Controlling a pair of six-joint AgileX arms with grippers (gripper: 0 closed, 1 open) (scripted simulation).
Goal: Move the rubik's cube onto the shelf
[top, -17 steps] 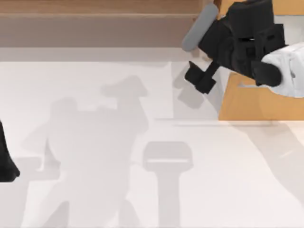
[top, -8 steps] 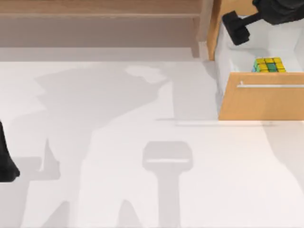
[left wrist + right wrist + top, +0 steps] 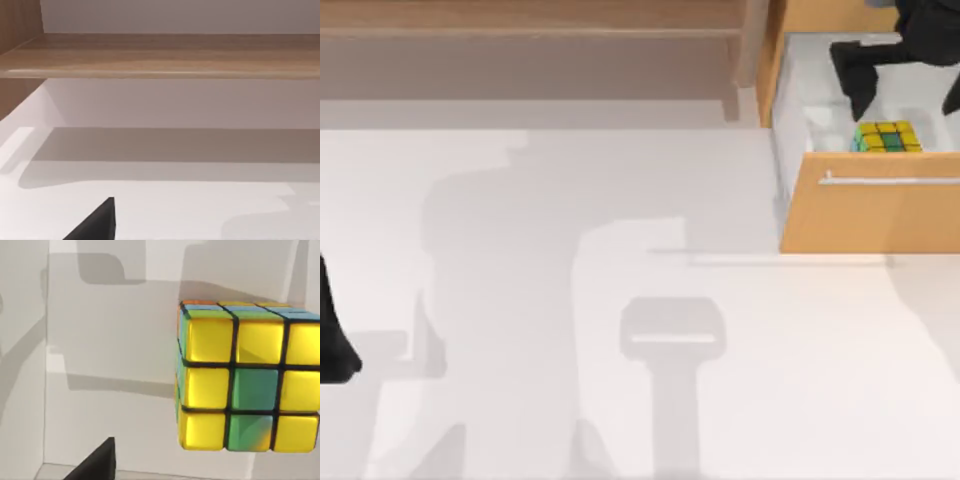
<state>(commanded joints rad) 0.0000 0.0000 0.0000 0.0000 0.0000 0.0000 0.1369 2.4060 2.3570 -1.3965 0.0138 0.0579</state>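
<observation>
At the upper right of the top view, the rubik's cube (image 3: 888,136) sat inside the open drawer (image 3: 870,215), right gripper (image 3: 905,85) poised above it, fingers spread to straddle it; the shelf (image 3: 530,20) waited upper left; left gripper (image 3: 335,340) parked at the left edge, its grip I cannot tell.

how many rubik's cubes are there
1: a small yellow, green and blue tiled rubik's cube in the open orange-tan drawer at the table's right; the right gripper may hide more.
</observation>
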